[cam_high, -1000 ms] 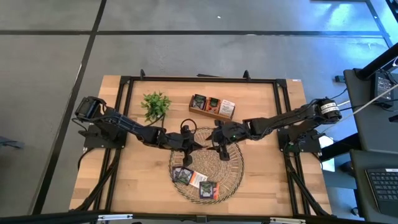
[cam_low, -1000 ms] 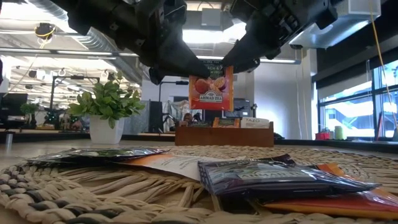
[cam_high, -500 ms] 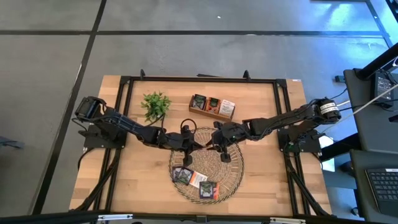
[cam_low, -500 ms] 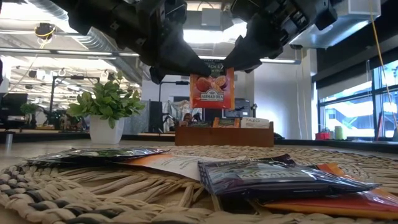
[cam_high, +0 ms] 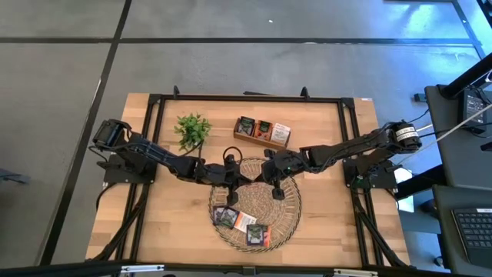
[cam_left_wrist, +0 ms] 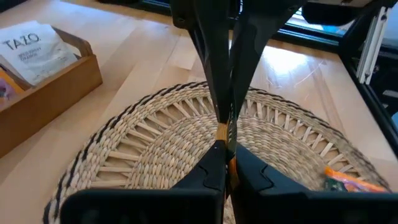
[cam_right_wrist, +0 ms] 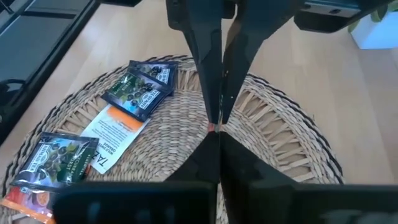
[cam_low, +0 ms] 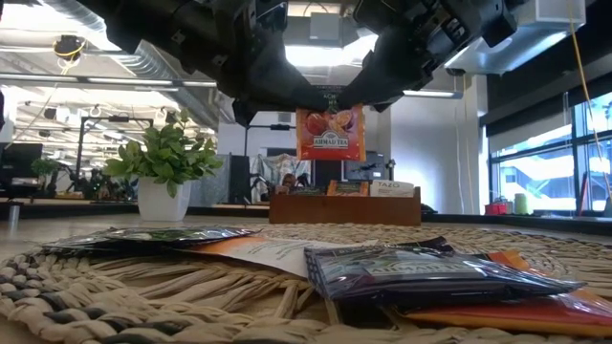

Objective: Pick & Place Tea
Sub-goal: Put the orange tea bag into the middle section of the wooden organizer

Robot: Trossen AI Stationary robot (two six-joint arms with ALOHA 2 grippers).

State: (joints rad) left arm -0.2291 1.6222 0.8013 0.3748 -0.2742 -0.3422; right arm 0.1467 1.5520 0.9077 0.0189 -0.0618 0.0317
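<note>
Orange tea sachet (cam_low: pixel 330 133) hangs in the air above the woven tray (cam_high: pixel 288 211), pinched from both sides. The left gripper (cam_low: pixel 287 94) and right gripper (cam_low: pixel 368 96) are both squeezed tight on it. More sachets (cam_high: pixel 244 223) lie on the tray.

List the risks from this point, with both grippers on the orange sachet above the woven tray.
1. The left gripper and right gripper both pinch the orange sachet; pulling apart could tear it.
2. Each holds only its top edge, so it may slip and drop onto the woven tray.
3. The close fingers may collide.
</note>
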